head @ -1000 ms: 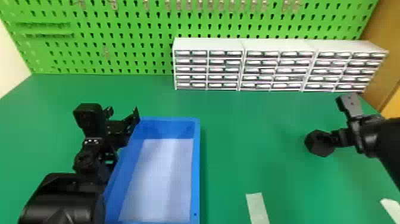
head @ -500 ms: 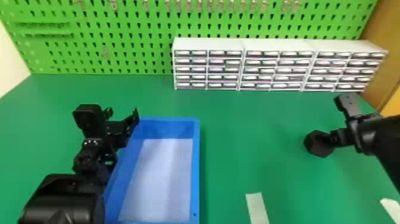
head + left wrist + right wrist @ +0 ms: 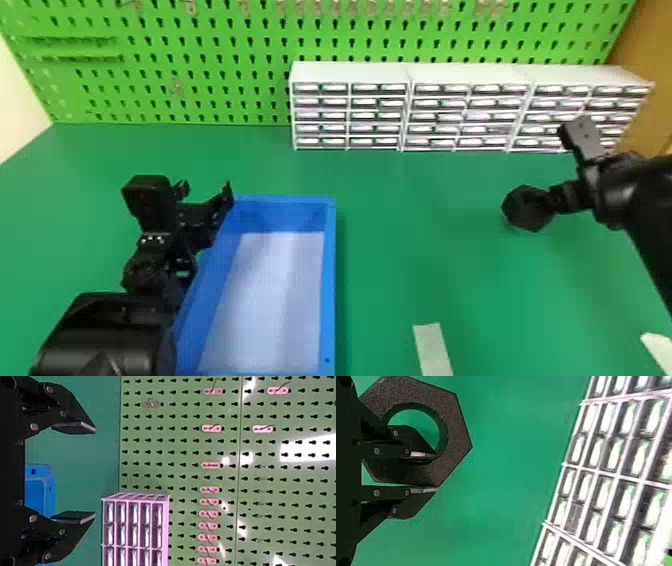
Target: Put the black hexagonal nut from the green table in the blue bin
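Note:
In the head view the right gripper [image 3: 556, 198] is at the right with the black hexagonal nut [image 3: 526, 209] at its tips, over the green table. The right wrist view has the right gripper [image 3: 435, 473] closed on one side of the nut [image 3: 457, 431], one finger over the hole and the other along the outer edge. Left of centre stands the blue bin [image 3: 330, 280]. Beside its far left corner is the left gripper [image 3: 206, 190]; in the left wrist view the left gripper [image 3: 95, 472] is open with nothing between its fingers, near the bin [image 3: 48, 494].
White drawer cabinets [image 3: 350, 72] stand at the back right, behind the nut, before a green pegboard [image 3: 210, 65]. Pale tape strips [image 3: 433, 350] lie near the front. Green table surface [image 3: 425, 240] lies between the bin and the right gripper.
The right gripper and the nut have risen off the table and shifted slightly left and toward the back in the head view. The left arm has stayed put.

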Controlling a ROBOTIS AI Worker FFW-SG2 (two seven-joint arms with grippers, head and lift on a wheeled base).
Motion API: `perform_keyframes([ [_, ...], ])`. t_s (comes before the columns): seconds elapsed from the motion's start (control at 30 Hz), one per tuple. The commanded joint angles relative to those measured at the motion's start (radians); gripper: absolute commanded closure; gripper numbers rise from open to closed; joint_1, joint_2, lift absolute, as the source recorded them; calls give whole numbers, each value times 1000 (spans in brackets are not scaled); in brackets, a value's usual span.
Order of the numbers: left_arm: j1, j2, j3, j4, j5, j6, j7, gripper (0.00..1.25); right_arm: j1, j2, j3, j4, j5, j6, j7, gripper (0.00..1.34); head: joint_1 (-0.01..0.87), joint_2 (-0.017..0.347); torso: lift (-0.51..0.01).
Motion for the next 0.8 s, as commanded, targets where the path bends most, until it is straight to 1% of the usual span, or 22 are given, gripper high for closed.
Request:
perform_keyframes([
  [0.0,1,0,1,-1,0,0,0,486,10,-7,0,-88,-5,27,4,1006,686,51,-96],
  [0.17,1,0,1,-1,0,0,0,486,16,-7,11,-157,-19,47,12,1006,686,51,-96],
  [0.43,1,2,1,-3,0,0,0,486,25,-5,62,-285,-59,75,17,1006,686,51,-96],
  [0.57,3,2,2,-4,2,0,0,486,28,1,91,-354,-76,88,18,1006,686,51,-96],
  [0.77,4,2,4,-6,2,0,0,486,34,10,128,-437,-111,101,23,1004,686,51,-96],
])
